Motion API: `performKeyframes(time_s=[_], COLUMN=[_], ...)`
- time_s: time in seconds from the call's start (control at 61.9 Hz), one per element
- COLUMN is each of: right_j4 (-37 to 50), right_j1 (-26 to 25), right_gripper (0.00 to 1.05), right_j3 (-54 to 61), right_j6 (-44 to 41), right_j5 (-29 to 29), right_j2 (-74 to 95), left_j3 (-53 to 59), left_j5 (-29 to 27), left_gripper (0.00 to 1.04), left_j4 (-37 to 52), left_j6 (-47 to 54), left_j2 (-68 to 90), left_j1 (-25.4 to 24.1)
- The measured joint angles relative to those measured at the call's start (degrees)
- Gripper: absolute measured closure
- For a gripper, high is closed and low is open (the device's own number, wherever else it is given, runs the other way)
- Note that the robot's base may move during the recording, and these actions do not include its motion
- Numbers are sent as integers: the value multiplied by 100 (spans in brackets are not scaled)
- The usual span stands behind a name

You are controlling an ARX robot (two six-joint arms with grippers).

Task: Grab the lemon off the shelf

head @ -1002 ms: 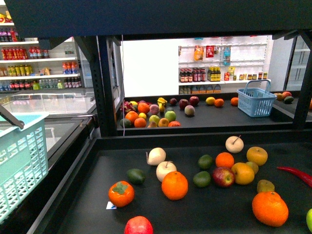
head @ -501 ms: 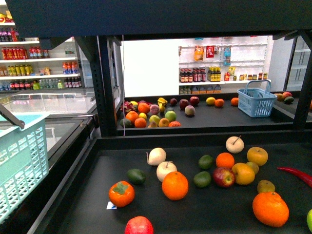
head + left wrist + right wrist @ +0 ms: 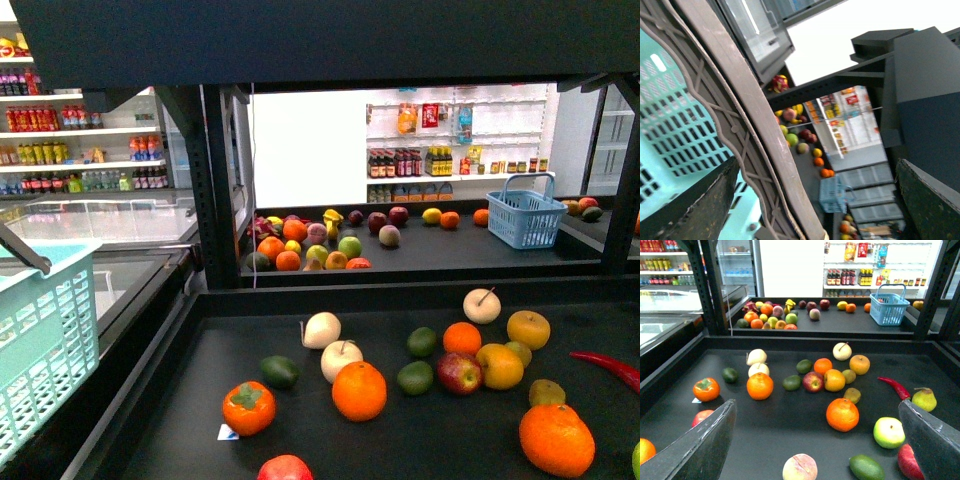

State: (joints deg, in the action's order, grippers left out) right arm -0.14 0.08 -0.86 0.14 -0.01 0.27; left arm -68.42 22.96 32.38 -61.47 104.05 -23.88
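We saw the right gripper spread wide, hovering over the shelf. The lemon sat ahead of it, tucked against a yellow-orange citrus. The left gripper was also spread wide, straddling a teal basket's handle.

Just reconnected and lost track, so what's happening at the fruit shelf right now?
Nothing is picked yet. The right gripper hangs open above the black shelf of loose fruit, touching none of it. The left gripper is open too, with the handle of the teal basket running between its fingers. Neither arm shows in the front view. I cannot single out the lemon confidently.
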Motion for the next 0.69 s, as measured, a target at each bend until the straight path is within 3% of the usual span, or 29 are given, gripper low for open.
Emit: performKeyframes(time_s=[0.242,0.323,0.469,0.517,0.549,0.695], right_j4=[0,0,0,0,0,0], right_j1=[0,0,0,0,0,0], right_gripper=[7,7,7,7,7,7], right_j3=[0,0,0,0,0,0], right_j6=[0,0,0,0,0,0], right_j5=[-2,-2,0,0,0,2], right_j2=[0,0,0,0,0,0], left_j3=[387,857,1593,1978,2470,4199], left_j5=[-935,-1147,-1519,-1910,-2212,-2304], left_gripper=[8,8,8,11,19,53], left_j4=[-2496,-3595,-4350,-4131,-3333,-2323], left_j6=[2944,4142,4839,4968,5335,5956], left_j2=[-1853,-2973,-4437,-5056,-5501,-7003], left_j1=[446,807,1467,1862,2151,2374])
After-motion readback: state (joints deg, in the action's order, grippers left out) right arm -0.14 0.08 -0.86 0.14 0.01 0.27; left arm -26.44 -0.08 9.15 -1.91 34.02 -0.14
